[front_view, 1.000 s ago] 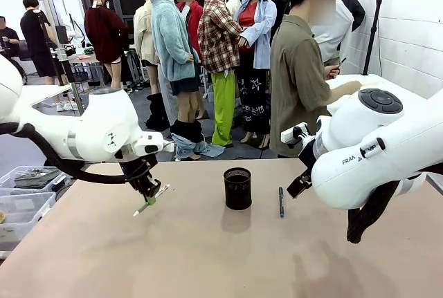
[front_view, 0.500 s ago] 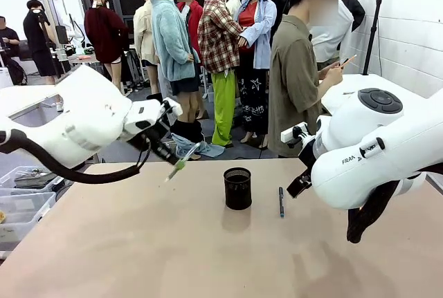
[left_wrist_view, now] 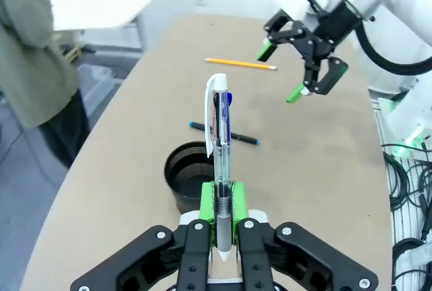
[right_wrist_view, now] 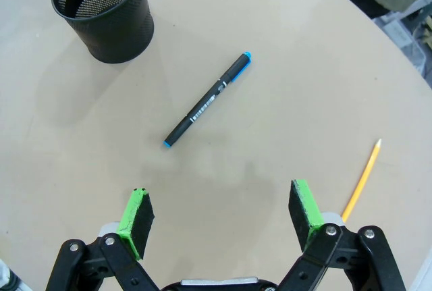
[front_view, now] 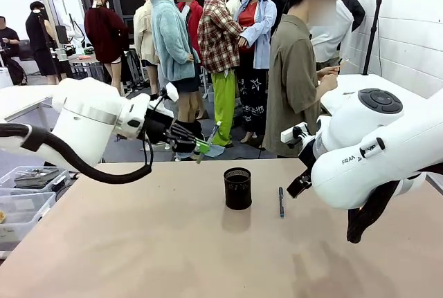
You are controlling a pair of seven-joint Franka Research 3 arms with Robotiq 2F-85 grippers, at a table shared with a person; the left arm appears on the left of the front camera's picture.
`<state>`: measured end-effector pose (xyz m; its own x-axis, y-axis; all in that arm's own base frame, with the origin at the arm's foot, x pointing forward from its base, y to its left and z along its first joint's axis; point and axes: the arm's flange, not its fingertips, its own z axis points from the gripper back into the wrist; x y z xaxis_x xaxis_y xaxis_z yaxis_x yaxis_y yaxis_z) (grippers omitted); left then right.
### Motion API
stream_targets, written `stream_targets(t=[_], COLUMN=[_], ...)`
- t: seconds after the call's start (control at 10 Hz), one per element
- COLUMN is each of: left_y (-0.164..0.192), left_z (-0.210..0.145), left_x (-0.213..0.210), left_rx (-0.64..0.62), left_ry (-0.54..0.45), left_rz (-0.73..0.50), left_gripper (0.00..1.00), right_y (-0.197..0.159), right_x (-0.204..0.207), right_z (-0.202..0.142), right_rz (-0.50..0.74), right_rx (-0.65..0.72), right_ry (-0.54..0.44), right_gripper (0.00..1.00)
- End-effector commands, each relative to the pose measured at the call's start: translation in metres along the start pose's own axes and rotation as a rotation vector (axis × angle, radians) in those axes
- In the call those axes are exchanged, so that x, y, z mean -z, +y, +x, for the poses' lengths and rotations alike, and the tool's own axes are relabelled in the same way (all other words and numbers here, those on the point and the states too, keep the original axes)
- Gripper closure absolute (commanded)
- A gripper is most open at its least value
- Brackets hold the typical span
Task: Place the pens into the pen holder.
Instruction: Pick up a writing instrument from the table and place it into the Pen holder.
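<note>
Our left gripper is clamped on the white pen, up in the air left of the black cup; our right gripper hangs wide open, empty, above the dark pen right of it; released off-centre, the white pen may strike the rim and bounce away.
</note>
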<state>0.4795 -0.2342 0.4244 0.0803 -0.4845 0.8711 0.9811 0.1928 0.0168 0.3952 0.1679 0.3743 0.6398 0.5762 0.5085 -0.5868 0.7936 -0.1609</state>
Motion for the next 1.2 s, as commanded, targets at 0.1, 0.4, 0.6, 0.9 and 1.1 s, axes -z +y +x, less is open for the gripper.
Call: stream_targets(t=[0.1, 0.4, 0.6, 0.9, 1.1], left_y=[0.011, 0.007, 0.008, 0.02, 0.04], left_z=[-0.003, -0.005, 0.004, 0.016, 0.021], left_x=[0.038, 0.041, 0.049, 0.068, 0.084], left_rx=[0.053, 0.041, 0.054, 0.19, 0.156], left_ry=[-0.064, -0.037, -0.041, -0.176, -0.178], left_rz=[-0.08, -0.093, -0.092, -0.105, -0.136], left_gripper=[1.0, 1.0, 1.0, 1.0, 1.0], right_y=[0.0, 0.0, 0.0, 0.0, 0.0], right_x=[0.0, 0.0, 0.0, 0.0, 0.0], right_z=[0.0, 0.0, 0.0, 0.0, 0.0], right_rz=[0.001, 0.001, 0.001, 0.001, 0.001], right_rx=[0.0, 0.0, 0.0, 0.0, 0.0], right_ry=[0.001, 0.001, 0.001, 0.001, 0.001], right_gripper=[0.0, 0.0, 0.0, 0.0, 0.0])
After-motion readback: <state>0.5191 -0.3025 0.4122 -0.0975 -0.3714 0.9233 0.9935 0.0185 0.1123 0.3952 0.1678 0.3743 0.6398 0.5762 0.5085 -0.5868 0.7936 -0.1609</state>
